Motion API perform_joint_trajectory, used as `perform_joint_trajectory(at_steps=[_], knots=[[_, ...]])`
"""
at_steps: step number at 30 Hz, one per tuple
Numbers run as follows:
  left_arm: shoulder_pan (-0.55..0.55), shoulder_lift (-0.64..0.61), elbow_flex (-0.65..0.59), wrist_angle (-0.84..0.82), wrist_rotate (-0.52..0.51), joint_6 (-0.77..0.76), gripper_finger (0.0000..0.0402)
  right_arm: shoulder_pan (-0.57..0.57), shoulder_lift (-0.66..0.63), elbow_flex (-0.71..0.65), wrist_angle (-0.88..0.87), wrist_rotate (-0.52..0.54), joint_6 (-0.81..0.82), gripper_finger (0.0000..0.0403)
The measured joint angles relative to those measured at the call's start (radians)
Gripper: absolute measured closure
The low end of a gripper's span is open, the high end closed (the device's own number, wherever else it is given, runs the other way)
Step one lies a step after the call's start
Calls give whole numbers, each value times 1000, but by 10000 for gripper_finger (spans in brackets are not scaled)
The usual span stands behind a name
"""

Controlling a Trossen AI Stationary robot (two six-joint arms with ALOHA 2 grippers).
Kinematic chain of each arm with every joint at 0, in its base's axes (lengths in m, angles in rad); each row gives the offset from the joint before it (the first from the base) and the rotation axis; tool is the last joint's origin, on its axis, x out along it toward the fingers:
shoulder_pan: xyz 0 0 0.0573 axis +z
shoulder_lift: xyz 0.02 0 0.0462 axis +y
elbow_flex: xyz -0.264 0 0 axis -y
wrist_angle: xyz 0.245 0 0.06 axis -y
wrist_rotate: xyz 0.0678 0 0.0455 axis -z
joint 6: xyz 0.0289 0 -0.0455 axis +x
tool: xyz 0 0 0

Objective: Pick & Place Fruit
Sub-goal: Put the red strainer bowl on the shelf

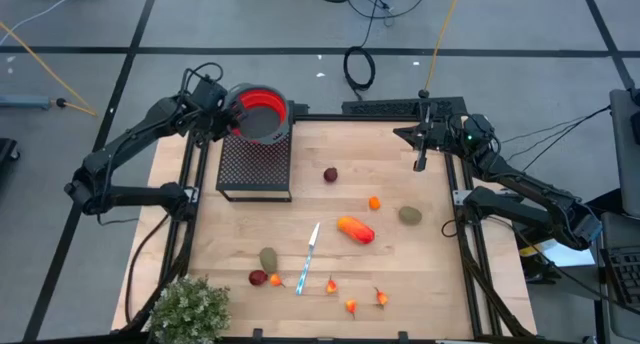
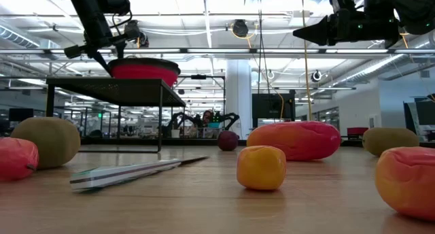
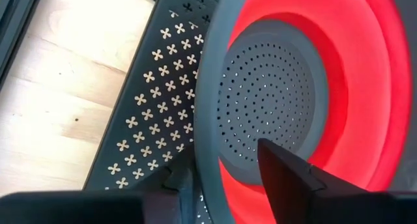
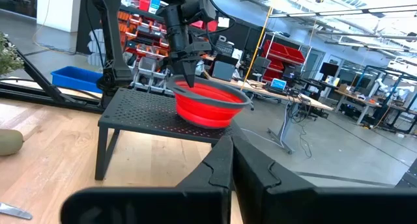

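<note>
You've got basically nothing placed yet, as far as I can see. All the fruit sits loose on the bench (image 1: 400,274).

Near edge: two tiny orange bits (image 1: 351,305) and (image 1: 381,297), a third (image 1: 331,285), a dark-red ball (image 1: 258,278) touching an orange bit (image 1: 275,280), an olive oval (image 1: 268,258), plus a knife (image 1: 307,257) lying flat.

Mid-bench: long orange-red fruit (image 1: 356,229), second olive oval (image 1: 410,215) toward the right edge, orange ball (image 1: 374,202), dark-red ball (image 1: 330,174).

Far-left corner: red colander (image 1: 263,112) on the black rack (image 1: 254,164). What shows of its perforated bottom is bare; part is hidden.

Left tool (image 1: 232,121) hangs over the colander, fingers (image 3: 287,178) apart, holding nothing visible. Right tool (image 1: 420,164) is raised at the far-right corner, fingers together, empty.
</note>
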Motion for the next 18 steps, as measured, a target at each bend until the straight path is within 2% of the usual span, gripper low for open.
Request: perform_joint_trajectory(at_steps=[11,18], knots=[[-40,0,0,35,0,-23,206,0,0,0,0,-1,0,403],[-70,0,0,34,-6,-32,203,0,0,0,0,-2,0,403]])
